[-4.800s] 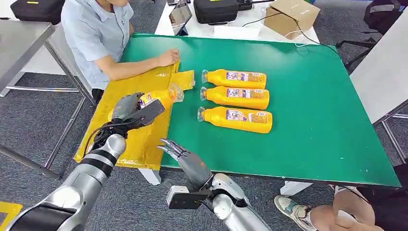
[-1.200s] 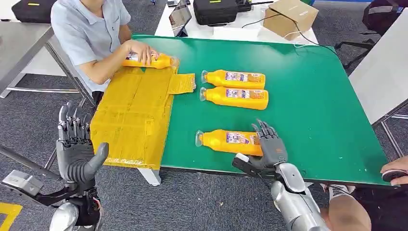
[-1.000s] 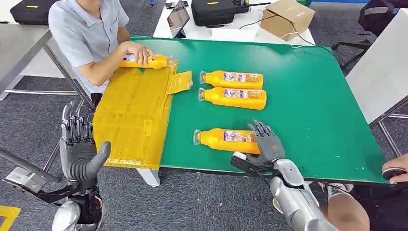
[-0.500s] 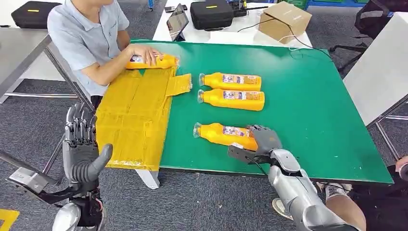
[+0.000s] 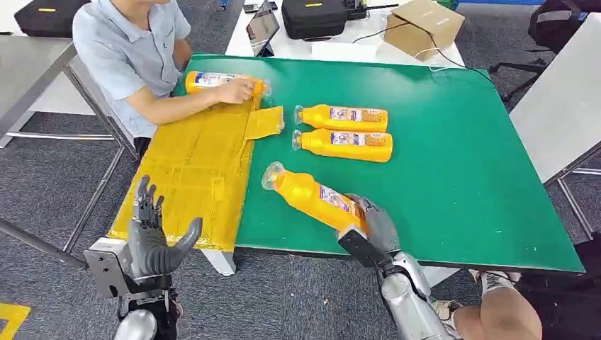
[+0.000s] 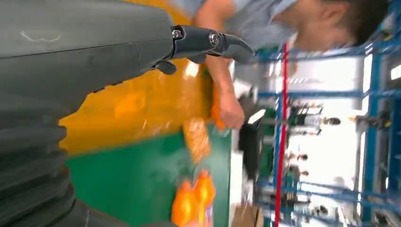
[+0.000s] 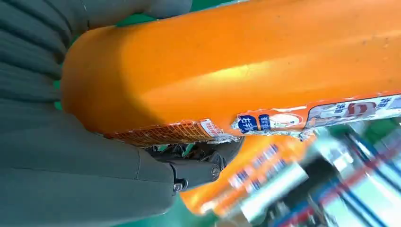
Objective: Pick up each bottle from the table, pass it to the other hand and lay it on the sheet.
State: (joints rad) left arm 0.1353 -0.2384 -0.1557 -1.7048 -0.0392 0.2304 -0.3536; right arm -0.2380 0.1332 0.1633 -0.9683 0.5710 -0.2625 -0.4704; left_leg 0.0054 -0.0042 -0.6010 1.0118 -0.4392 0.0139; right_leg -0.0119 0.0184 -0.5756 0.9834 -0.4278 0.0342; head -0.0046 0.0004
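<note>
My right hand [image 5: 375, 225] grips the base of an orange bottle [image 5: 312, 196] and holds it tilted above the green table's near edge, its clear cap pointing left toward the yellow sheet [image 5: 191, 170]. In the right wrist view the bottle [image 7: 236, 61] lies across my right hand [image 7: 71, 165], whose fingers wrap its underside. My left hand [image 5: 152, 241] is raised, fingers apart and holding nothing, below the sheet's near corner. Two more orange bottles [image 5: 344, 115] [image 5: 345, 142] lie side by side mid-table. A person holds another bottle [image 5: 216, 81] at the sheet's far end.
The green table [image 5: 461, 156] has bare room on its right half. The person [image 5: 135, 49] sits at the far left corner, arm on the sheet. Behind the table stand a black case [image 5: 315, 14], a tablet [image 5: 264, 25] and a cardboard box [image 5: 424, 25].
My right hand has lifted the near bottle off the table and tilted it, cap up and left. My left hand has shifted right. The person slid their bottle farther back.
</note>
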